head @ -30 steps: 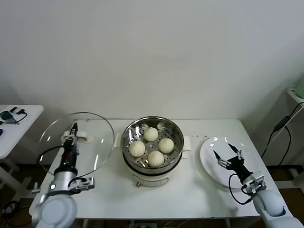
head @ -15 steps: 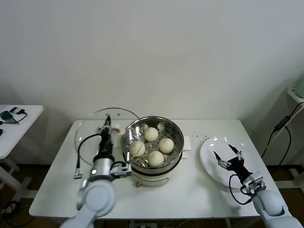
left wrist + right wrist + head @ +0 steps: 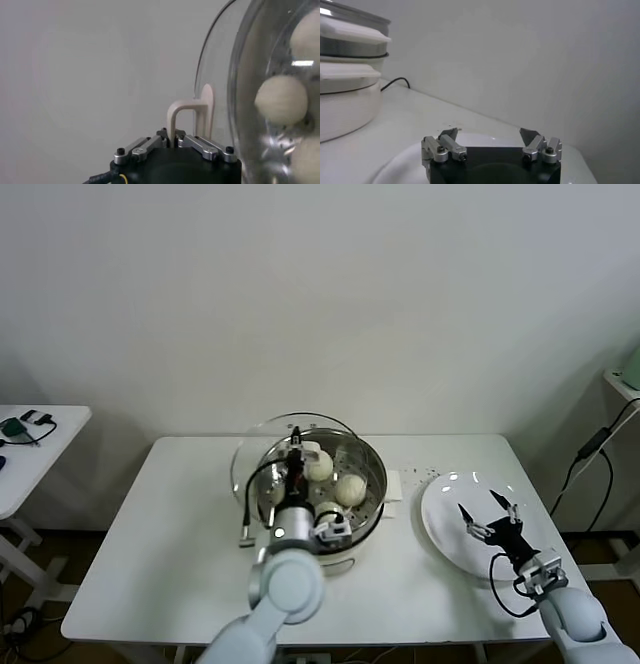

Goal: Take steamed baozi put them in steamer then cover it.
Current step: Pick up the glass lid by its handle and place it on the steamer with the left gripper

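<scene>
The steamer (image 3: 372, 472) stands mid-table with several cream-white baozi (image 3: 350, 487) on its perforated floor. The glass cover (image 3: 247, 456) hangs tilted over the pot's left part. My left gripper (image 3: 296, 448) is shut on the cover's cream handle (image 3: 192, 111), with the jaws (image 3: 171, 136) pinching one leg of it. Through the glass a baozi (image 3: 281, 100) shows inside the steel wall (image 3: 241, 80). Over the white plate (image 3: 440, 529) my right gripper (image 3: 492, 512) stands open and holds nothing. From the right wrist view its gripper (image 3: 489, 134) sits above the plate (image 3: 402, 162), with the steamer (image 3: 347, 47) off to one side.
The steamer's white side handle (image 3: 393, 484) sticks out toward the plate. A black cable (image 3: 246, 506) hangs from the left arm beside the pot. A small side table (image 3: 35, 439) stands at the far left, and cables (image 3: 590, 454) hang at the far right.
My left gripper has carried the cover rightward from the table's left side to above the steamer. The right gripper has shifted only slightly over the plate.
</scene>
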